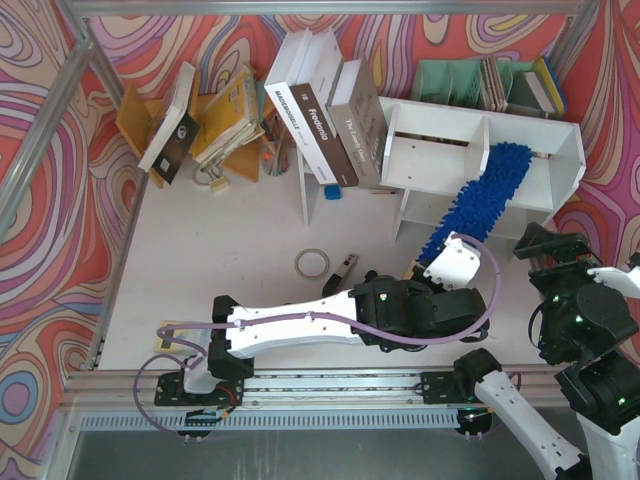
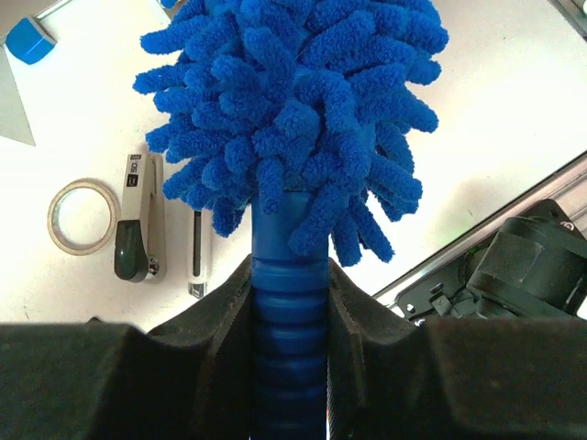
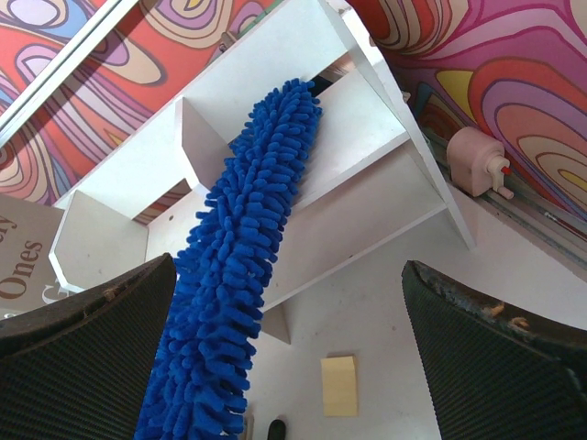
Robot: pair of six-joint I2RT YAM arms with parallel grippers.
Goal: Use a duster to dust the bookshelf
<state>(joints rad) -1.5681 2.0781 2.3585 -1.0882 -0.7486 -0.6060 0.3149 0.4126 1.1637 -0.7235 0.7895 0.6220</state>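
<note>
The duster [image 1: 480,195] is long, blue and fluffy. Its soft head lies in the right part of the bookshelf [image 1: 560,150], past the middle wall, and its tip reaches near the back board. The rest of the head slants out over the front edge of the bookshelf, down to the handle.

The left end effector [image 1: 432,268] is just in front of the bookshelf. It is closed tight on the duster's ribbed blue handle, with one black finger [image 2: 225,321] on each side.

The right end effector [image 1: 550,245] hangs near the right front corner of the bookshelf. It is wide open and holds nothing.

Big books [image 1: 320,110] lean on the left side of the bookshelf. A tape roll [image 1: 312,263] and a stapler [image 2: 135,220] lie on the table [image 1: 220,250], in front of the bookshelf and to its left. A green file rack [image 1: 450,80] stands behind the bookshelf.
</note>
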